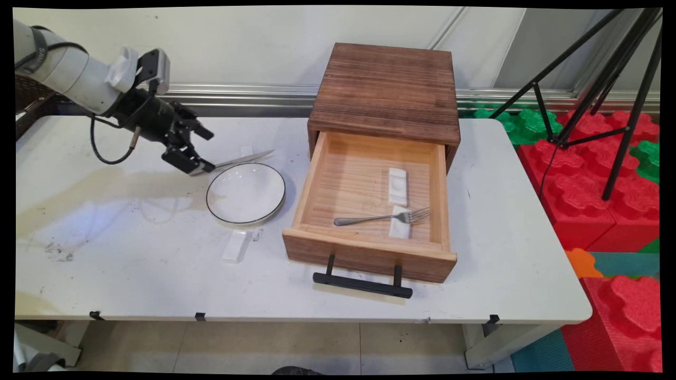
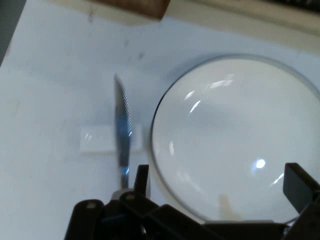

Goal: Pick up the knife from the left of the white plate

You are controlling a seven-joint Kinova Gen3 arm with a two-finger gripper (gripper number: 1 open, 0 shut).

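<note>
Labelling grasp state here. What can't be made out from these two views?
- Silver table knife: the handle end is hidden by the black gripper in main view and by its linkage in hand view, so contact with the open jaws is unclear.
- White round dark-rimmed plate: near rim covered by the linkage, hand view.
- Small white block beside the plate: too small to identify, main view.

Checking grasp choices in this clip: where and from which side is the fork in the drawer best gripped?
Grip the fork mid-handle, coming straight down from above. It lies flat across the open drawer floor, tines propped on a white block; the drawer walls block side approaches, and the slim handle left of the block is clear.
</note>
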